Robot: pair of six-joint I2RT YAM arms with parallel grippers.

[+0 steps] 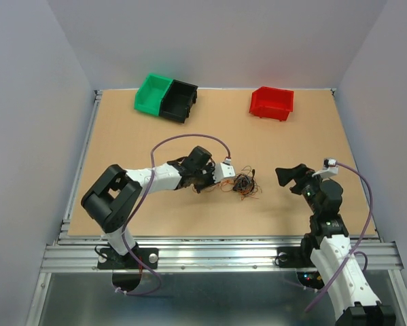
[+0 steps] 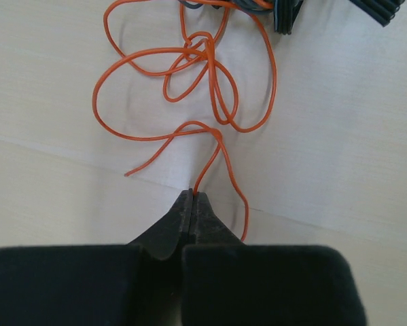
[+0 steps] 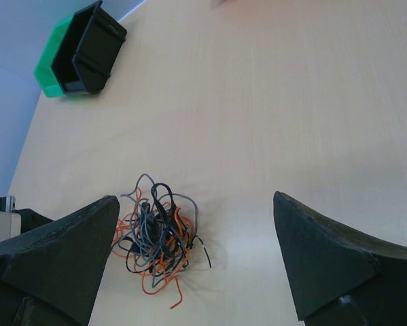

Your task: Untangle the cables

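Observation:
The cables (image 1: 244, 184) lie as a small tangle of thin orange, black and grey wires near the table's middle. My left gripper (image 1: 217, 182) reaches the bunch from its left side. In the left wrist view its jaws (image 2: 191, 195) are pressed together on one strand of orange wire (image 2: 206, 165), which loops away into a knot (image 2: 204, 43). My right gripper (image 1: 292, 176) hovers to the right of the bunch, apart from it. Its fingers are spread wide (image 3: 195, 198) with nothing between them, and the cables (image 3: 157, 234) show near the left finger (image 3: 60, 251).
A green bin (image 1: 152, 94) and a black bin (image 1: 179, 100) stand side by side at the back left. A red bin (image 1: 272, 102) is at the back right. Thick purple cables run along both arms. White walls close the table sides.

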